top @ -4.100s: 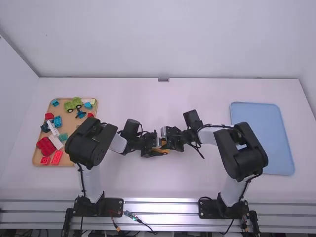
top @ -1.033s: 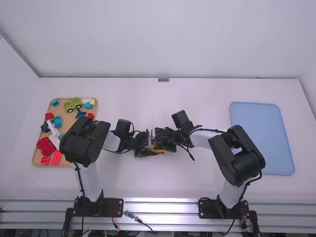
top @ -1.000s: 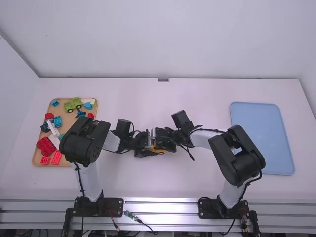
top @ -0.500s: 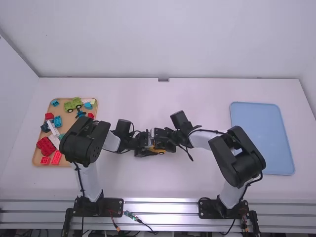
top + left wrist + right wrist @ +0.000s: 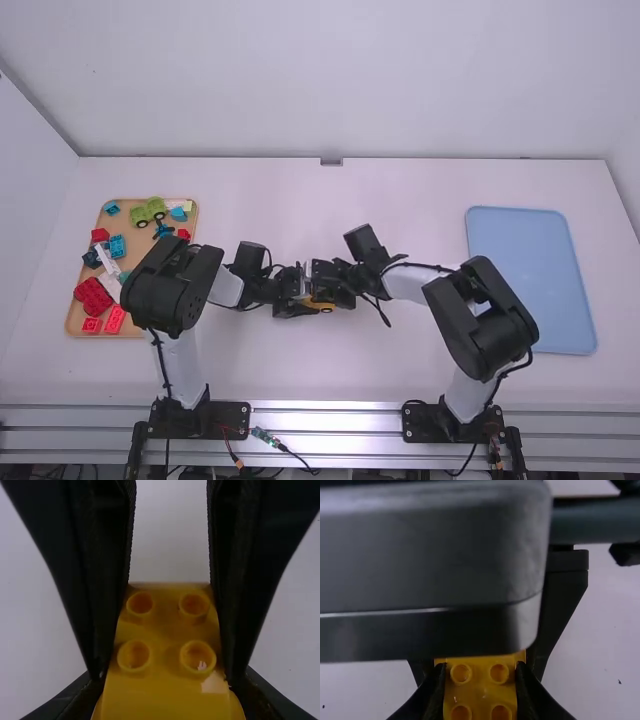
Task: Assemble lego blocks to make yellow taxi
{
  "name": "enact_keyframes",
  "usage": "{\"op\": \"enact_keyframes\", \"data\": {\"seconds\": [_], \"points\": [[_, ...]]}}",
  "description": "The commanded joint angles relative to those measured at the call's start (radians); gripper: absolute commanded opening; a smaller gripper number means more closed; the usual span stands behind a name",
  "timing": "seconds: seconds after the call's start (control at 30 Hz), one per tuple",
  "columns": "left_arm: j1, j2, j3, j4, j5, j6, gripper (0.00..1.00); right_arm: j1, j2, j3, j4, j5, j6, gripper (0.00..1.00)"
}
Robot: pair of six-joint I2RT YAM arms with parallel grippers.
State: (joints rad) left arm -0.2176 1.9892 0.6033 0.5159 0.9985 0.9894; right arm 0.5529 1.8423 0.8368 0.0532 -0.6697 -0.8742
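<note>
Gripping one yellow block (image 5: 162,640) together, the two claws are meeting over the middle-left of the white worktop (image 5: 300,370). The left claw (image 5: 300,309) is closing on the block's sides, one fingertip pressing against each, and the right claw (image 5: 325,297) is clamping it in the same way, its own fingers sitting on either side of the studs. Round studs are standing out on the block's face, and in the high view a small dark wheel (image 5: 326,310) is showing beside the yellow, between the claws and toward the arm bases. Over on the left, a wooden tray (image 5: 142,248) is carrying loose pieces: a green wheeled piece (image 5: 149,211) is sitting near its far edge, a blue block (image 5: 117,246) and a long white piece (image 5: 107,260) are lying farther down, and a big red block (image 5: 92,297) is resting near the outer edge, with a flat red brick (image 5: 116,319) just beside it. The left arm's black elbow (image 5: 172,288) is covering part of that tray in the high view. A blue tray (image 5: 530,285) is lying well apart, on the right side.
</note>
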Motion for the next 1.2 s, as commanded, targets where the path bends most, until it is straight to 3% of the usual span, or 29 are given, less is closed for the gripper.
{"op": "enact_keyframes", "data": {"seconds": [0.0, 0.07, 0.37, 1.17], "points": [[-0.03, 0.014, -0.008, -0.014, 0.003, 0.026, 0.23, 0.018, 0.049, -0.017, -0.003, 0.135, 0.011, 0.1], [-0.029, 0.014, -0.008, -0.014, 0.003, 0.026, 0.22, 0.018, 0.049, -0.018, 0.0, 0.127, 0.01, 0.11], [-0.029, 0.014, -0.008, -0.014, 0.003, 0.026, 0.17, 0.017, 0.048, -0.018, 0.023, 0.087, 0.01, 0.38], [-0.031, 0.014, -0.008, -0.017, -0.013, 0.026, 0.14, -0.044, 0.04, -0.018, 0.044, -0.064, -0.012, 0.39]]}}
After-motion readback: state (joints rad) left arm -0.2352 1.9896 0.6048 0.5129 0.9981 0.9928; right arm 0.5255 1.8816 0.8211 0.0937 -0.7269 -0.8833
